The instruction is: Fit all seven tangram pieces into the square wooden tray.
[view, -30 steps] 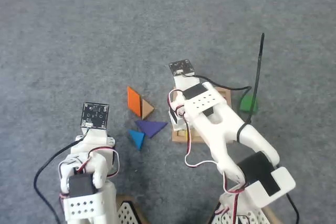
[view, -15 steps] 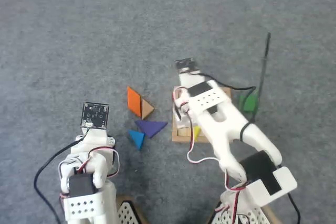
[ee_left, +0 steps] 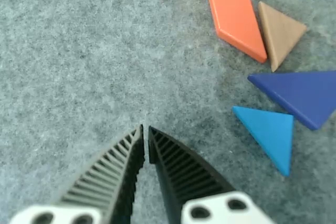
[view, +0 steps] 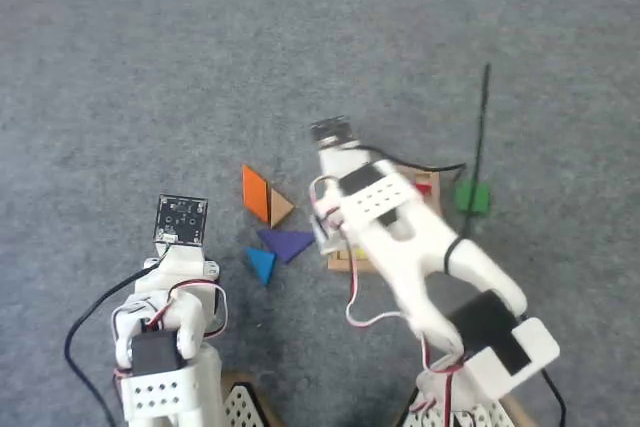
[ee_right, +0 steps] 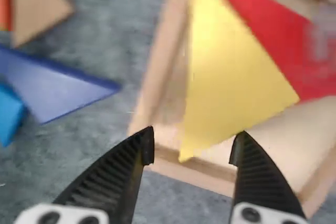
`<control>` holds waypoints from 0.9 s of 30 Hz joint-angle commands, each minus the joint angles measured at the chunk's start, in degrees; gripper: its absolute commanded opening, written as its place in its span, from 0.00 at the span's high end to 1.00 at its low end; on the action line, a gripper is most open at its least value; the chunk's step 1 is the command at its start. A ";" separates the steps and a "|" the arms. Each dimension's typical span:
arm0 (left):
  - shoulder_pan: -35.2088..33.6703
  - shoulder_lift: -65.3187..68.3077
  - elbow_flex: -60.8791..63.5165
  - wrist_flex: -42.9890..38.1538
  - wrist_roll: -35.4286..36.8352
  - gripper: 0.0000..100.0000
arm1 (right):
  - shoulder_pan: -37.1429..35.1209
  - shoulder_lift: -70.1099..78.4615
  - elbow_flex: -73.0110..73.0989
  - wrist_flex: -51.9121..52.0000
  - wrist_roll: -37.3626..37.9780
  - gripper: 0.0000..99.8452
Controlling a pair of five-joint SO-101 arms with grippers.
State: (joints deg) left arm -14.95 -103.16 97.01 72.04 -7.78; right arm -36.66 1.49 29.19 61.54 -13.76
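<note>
The square wooden tray (ee_right: 164, 72) holds a yellow triangle (ee_right: 226, 77) and a red piece (ee_right: 262, 35); one yellow corner reaches the near rim. My right gripper (ee_right: 191, 148) hangs open just above that corner with nothing between its fingers. In the high view the right arm (view: 375, 202) covers most of the tray (view: 430, 185). On the carpet left of the tray lie an orange parallelogram (view: 255, 192), a tan triangle (view: 281, 207), a dark blue triangle (view: 288, 243) and a light blue triangle (view: 262, 264). My left gripper (ee_left: 145, 129) is shut on nothing, over bare carpet short of those pieces.
A green piece (view: 472, 195) lies on the carpet right of the tray, with a thin black rod (view: 483, 117) rising beside it. The left arm (view: 180, 247) stands at the front left. Grey carpet runs open across the far half of the table.
The right arm has swung a little to the left over the tray. The yellow corner seen half a second ago by the tray's front rim still shows beside the arm. The left arm kept still.
</note>
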 commanded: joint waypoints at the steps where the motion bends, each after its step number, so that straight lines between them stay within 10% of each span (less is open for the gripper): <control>1: 0.00 -0.70 -0.48 0.26 -0.35 0.98 | -4.26 -4.09 -0.70 -1.45 -0.26 0.76; 27: 0.00 -0.70 -0.48 0.26 -0.35 0.98 | 12.00 -8.13 5.45 -1.80 6.33 0.76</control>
State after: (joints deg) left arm -14.95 -103.16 97.01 72.04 -7.78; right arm -25.67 -8.53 34.81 63.82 -8.31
